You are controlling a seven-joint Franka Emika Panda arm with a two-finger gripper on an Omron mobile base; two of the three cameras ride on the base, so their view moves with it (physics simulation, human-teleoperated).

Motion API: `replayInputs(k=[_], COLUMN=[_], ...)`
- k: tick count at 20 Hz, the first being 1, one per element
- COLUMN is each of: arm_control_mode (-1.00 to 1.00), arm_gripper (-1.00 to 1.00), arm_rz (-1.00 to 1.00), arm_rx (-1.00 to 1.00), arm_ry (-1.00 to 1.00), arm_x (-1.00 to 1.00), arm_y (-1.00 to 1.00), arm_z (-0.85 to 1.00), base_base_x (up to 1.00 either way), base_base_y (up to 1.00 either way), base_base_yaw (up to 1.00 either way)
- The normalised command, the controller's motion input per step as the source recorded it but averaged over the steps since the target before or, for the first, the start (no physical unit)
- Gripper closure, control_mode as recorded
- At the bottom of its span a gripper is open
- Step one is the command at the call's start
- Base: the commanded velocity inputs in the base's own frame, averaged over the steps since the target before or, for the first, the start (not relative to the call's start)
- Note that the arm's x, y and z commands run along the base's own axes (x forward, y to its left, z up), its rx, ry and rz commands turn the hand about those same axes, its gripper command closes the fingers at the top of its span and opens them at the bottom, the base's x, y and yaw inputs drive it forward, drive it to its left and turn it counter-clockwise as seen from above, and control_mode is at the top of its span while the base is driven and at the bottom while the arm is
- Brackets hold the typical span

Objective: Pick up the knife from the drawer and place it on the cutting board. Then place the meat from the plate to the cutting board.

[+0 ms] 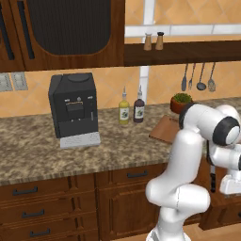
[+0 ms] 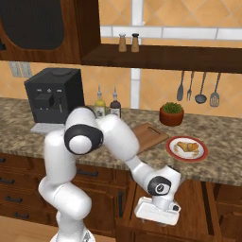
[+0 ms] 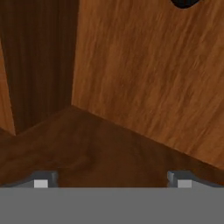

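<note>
1. Right base view: the white arm bends down from the counter edge and lowers its gripper point(image 2: 157, 215) into the open drawer point(image 2: 189, 198) below the plate point(image 2: 186, 148).

2. Hand view: the two fingertips point(image 3: 40, 183) stand wide apart at the bottom of the frame, released and holding nothing, with the drawer's wooden floor and wall ahead of them.

3. A dark rounded shape at the top edge of the hand view may be the end of the knife's handle; it is too cut off to say for sure, and the base views do not settle where the knife lies.

4. The cutting board point(image 2: 149, 135) lies bare on the speckled counter, just left of the plate, which carries the meat point(image 2: 186, 147). A potted plant point(image 2: 171, 113) stands behind them.

5. Judged from this, the first step is in hand: reaching for the knife. Neither knife nor meat is on the board yet.

6. The next move likely calls for carrying the hand toward that dark shape, centring the open fingers across the handle, then closing.
</note>
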Motion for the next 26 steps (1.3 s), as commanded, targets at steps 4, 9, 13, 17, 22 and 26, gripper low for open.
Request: replayInputs(k=[4, 9, 13, 17, 22, 26], arm_control_mode=[-1.0, -1.0, -1.0, -1.0, -1.0, -1.0], arm_gripper=[-1.0, -1.0, -1.0, -1.0, -1.0, -1.0], arm_rz=[-0.08, -0.18, -0.26, -0.26, -0.23, -0.1], arm_rx=[-0.04, -0.1, -0.23, -0.26, -0.08, 0.0], arm_ry=[-0.05, -0.07, -0.01, 0.0, -0.01, -0.06], arm_x=[-0.01, 0.07, 0.54, 0.69, 0.4, 0.11], arm_y=[0.0, 0.0, 0.01, 0.07, 0.0, 0.0], arm_z=[0.46, 0.5, 0.16, 0.01, -0.09, -0.27], base_base_x=[0.0, 0.0, 0.0, 0.0, 0.0, 0.0], base_base_y=[0.0, 0.0, 0.0, 0.0, 0.0, 0.0], base_base_yaw=[0.0, 0.0, 0.0, 0.0, 0.0, 0.0])
